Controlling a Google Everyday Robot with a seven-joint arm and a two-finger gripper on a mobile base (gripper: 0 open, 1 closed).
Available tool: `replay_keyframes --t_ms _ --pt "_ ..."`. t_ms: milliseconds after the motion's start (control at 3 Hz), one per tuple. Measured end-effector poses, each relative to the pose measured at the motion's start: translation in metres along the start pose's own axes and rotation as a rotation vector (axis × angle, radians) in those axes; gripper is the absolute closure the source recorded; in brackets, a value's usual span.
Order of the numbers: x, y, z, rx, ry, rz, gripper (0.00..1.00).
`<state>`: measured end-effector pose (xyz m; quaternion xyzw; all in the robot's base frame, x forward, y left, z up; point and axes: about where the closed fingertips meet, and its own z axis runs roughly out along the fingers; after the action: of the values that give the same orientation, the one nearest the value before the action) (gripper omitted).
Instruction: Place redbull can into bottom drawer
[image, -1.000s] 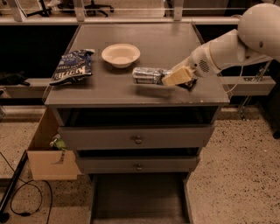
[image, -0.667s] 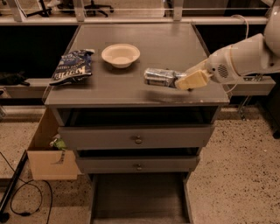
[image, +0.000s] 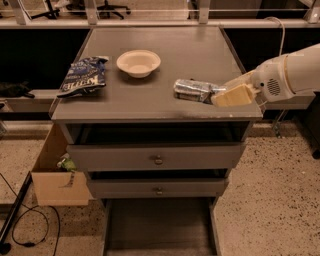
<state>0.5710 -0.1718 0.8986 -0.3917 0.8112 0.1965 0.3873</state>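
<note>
The redbull can (image: 192, 90), slim and silvery, lies on its side low over the right part of the grey cabinet top (image: 150, 102). My gripper (image: 220, 94) reaches in from the right on a white arm (image: 290, 75). Its cream fingers (image: 235, 95) are closed on the can's right end. The bottom drawer (image: 159, 227) stands pulled open at floor level, directly below, and nothing shows inside it.
A blue chip bag (image: 82, 75) and a white bowl (image: 138, 62) sit on the left and middle of the cabinet top. Two upper drawers (image: 157, 159) are pushed in. A cardboard box (image: 55, 175) stands left of the cabinet, with cables on the floor.
My gripper has drawn back to the right with the can in it, from the middle of the top toward its right edge.
</note>
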Motion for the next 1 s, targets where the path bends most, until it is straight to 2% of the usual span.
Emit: replay_keyframes --t_ms 333,667,1000 --pt "0.005 0.021 -0.004 -0.024 -0.009 -0.009 1.0" --pt "0.036 0.061 -0.022 -0.055 -0.011 0.009 1.0" --pt "0.076 0.115 -0.053 -0.057 -0.055 0.051 1.0"
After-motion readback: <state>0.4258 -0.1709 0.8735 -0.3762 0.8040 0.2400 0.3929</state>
